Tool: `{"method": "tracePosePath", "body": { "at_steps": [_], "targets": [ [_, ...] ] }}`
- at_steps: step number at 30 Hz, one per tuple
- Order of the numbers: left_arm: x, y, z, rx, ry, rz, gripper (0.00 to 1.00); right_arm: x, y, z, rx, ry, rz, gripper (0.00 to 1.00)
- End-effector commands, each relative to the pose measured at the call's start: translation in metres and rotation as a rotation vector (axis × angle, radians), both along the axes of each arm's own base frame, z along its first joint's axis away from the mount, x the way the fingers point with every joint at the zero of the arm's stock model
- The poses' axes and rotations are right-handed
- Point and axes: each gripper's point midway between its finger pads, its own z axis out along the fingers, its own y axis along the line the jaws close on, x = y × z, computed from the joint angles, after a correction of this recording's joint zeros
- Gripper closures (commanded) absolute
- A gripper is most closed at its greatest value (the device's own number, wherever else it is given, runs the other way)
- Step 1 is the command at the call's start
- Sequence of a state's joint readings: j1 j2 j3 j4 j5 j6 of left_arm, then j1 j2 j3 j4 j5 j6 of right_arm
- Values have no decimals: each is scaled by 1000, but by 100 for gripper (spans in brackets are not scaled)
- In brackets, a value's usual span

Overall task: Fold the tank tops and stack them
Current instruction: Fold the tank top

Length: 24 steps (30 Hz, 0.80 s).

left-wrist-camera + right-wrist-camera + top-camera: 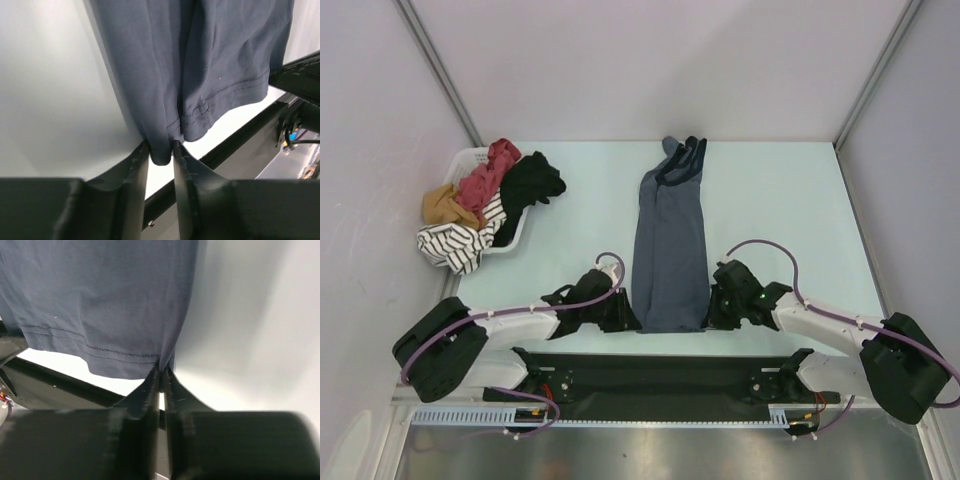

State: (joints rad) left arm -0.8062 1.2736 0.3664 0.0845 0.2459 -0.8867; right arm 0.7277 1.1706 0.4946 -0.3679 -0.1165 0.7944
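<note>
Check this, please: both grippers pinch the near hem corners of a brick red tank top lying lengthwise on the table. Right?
No. The top view shows the tank top is slate blue-grey, not red. The left gripper and right gripper do pinch its near hem corners; it lies lengthwise on the table.

Blue-grey top [669,250]: near hem corners hidden under the left gripper [623,314] and right gripper [713,306] from above; wrist views cut it off. Basket [468,158], worktop's far left corner, mostly buried under clothes [532,185].
</note>
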Motion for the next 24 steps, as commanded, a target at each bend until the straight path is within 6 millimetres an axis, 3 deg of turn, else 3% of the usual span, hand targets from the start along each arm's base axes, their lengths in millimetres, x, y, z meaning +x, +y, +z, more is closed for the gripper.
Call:
{"method": "tracePosePath", "body": {
  "at_steps": [1, 2, 4, 12, 16, 20, 24],
  "targets": [
    [-14, 17, -24, 92, 50, 0, 75, 1, 5, 4, 20, -10, -2, 97],
    [-16, 18, -26, 101, 55, -1, 87, 0, 6, 4, 19, -5, 0, 100],
    [-19, 21, -27, 118, 51, -4, 100, -9, 6, 8, 13, 5, 15, 100],
    [-56, 27, -23, 165, 74, -67, 100, -58, 1, 13, -30, 39, 48, 100],
    [-71, 31, -20, 144, 90, -67, 99, -70, -2, 14, -6, 47, 26, 100],
    [-68, 33, -7, 134, 65, -54, 100, -68, -2, 26, 16, 19, 19, 100],
    [-62, 20, 13, 92, 38, -75, 100, -49, 2, 45, -13, -60, 25, 100]
  ]
}}
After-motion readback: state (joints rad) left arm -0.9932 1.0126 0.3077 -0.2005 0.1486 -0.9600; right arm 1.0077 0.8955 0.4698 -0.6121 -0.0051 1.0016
